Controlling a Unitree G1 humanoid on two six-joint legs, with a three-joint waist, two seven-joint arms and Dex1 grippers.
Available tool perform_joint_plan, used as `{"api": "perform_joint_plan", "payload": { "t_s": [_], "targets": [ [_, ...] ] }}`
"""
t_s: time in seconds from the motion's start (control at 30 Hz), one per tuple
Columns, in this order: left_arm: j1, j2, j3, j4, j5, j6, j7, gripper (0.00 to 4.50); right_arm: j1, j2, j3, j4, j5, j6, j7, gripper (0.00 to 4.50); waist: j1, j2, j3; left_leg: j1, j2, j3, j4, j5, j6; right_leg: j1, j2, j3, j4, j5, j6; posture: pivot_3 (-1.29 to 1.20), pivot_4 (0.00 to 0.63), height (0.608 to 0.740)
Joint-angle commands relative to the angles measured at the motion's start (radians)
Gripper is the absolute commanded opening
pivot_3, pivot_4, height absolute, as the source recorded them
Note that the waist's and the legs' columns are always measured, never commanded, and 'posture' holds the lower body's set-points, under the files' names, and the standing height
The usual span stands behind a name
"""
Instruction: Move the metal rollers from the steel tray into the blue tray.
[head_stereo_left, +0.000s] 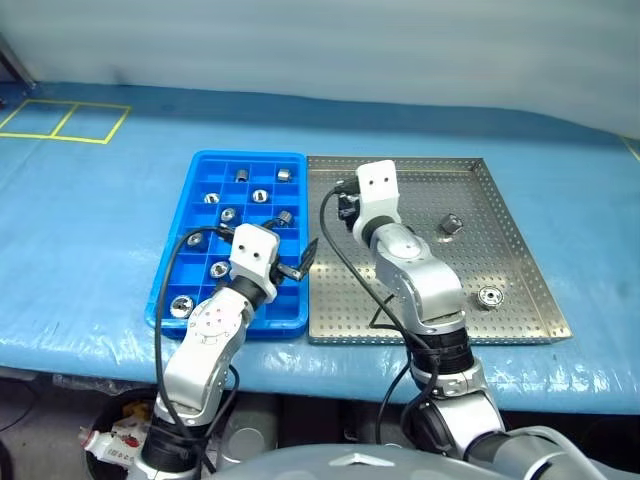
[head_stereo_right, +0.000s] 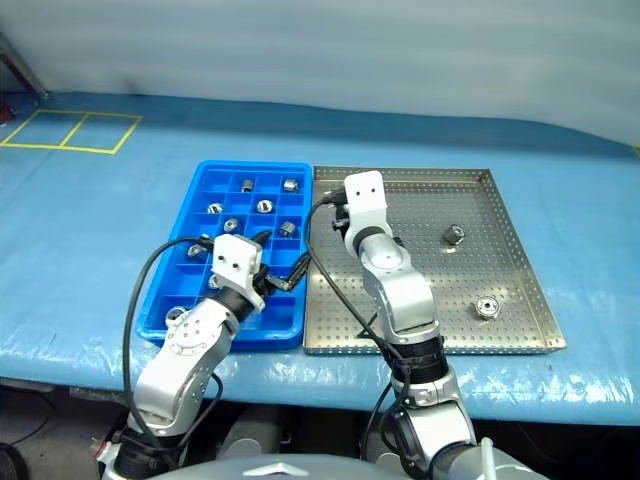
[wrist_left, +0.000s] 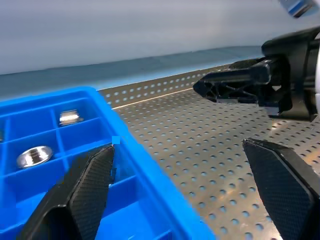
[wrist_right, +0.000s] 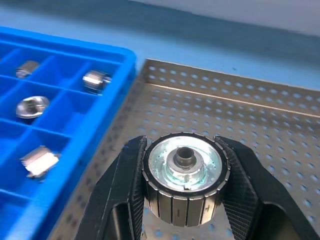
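Rollers already sorted (head_stereo_left: 228, 214), one per cell in the blue tray (head_stereo_left: 200, 165), kept apart by the grid. Left gripper (head_stereo_left: 300, 266) poised at the tray's near right corner, fingers (wrist_left: 85, 185) spread wide and empty, probably waiting clear of the drop. Right gripper (wrist_right: 184, 200) raised over the steel tray (head_stereo_left: 530, 290) near its left rim, fingers clenched on a ribbed roller (wrist_right: 185, 177), likely for carrying across. Two loose rollers (head_stereo_left: 451, 223) left on the steel tray's right half.
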Motion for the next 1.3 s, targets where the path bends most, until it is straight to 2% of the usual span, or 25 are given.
{"api": "perform_joint_plan", "payload": {
  "t_s": [0.03,0.23,0.5,0.73,0.87,1.03,1.3],
  "targets": [
    [0.027,0.009,0.036,-0.091,0.016,-0.002,0.029,4.5,-0.046,0.017,0.028,0.01,0.012,-0.037,0.038,1.72,0.016,0.0,0.0,0.0,0.0,0.0,0.0,0.0,0.0,0.0,0.0,0.0,0.0,0.0,0.0,0.45,0.15,0.74],
    [0.119,0.03,0.107,-0.168,0.027,0.018,0.072,4.5,-0.067,0.049,0.101,0.056,0.028,-0.06,0.114,1.72,0.069,0.0,0.0,0.0,0.0,0.0,-0.001,0.0,0.0,0.0,0.0,-0.001,-0.001,-0.001,-0.001,0.54,0.15,0.74],
    [0.19,0.04,0.125,-0.212,0.035,0.036,0.077,4.5,-0.04,0.069,0.161,0.115,0.036,-0.09,0.176,1.72,0.177,0.001,0.0,-0.002,0.001,0.0,-0.002,0.0,-0.002,-0.003,-0.001,-0.004,-0.002,-0.002,-0.002,0.57,0.15,0.74],
    [0.194,0.043,0.115,-0.209,0.022,0.035,0.067,4.5,-0.025,0.051,0.137,0.123,0.032,-0.099,0.181,1.72,0.277,0.0,0.0,-0.008,0.002,0.006,-0.002,-0.001,-0.005,-0.015,-0.001,-0.004,-0.002,-0.002,-0.002,0.55,0.15,0.74],
    [0.176,0.045,0.1,-0.195,0.019,0.036,0.054,4.5,-0.017,0.035,0.117,0.105,0.027,-0.092,0.173,1.72,0.317,0.0,0.0,-0.014,0.002,0.007,-0.002,-0.001,-0.006,-0.016,0.0,-0.005,-0.001,-0.001,0.0,0.53,0.15,0.74],
    [0.156,0.047,0.089,-0.181,0.016,0.038,0.036,4.5,0.004,0.016,0.097,0.07,0.025,-0.075,0.165,1.72,0.338,0.0,0.0,-0.015,0.002,0.006,-0.002,-0.001,-0.007,-0.016,0.0,-0.006,-0.002,-0.001,-0.001,0.5,0.15,0.74],
    [0.118,0.046,0.07,-0.157,0.013,0.043,0.014,4.5,0.048,-0.018,0.066,-0.003,0.023,-0.041,0.146,1.72,0.328,0.0,0.0,-0.015,0.002,0.006,-0.002,-0.001,-0.007,-0.016,0.0,-0.007,-0.002,-0.001,0.0,0.45,0.15,0.74]
  ]
}}
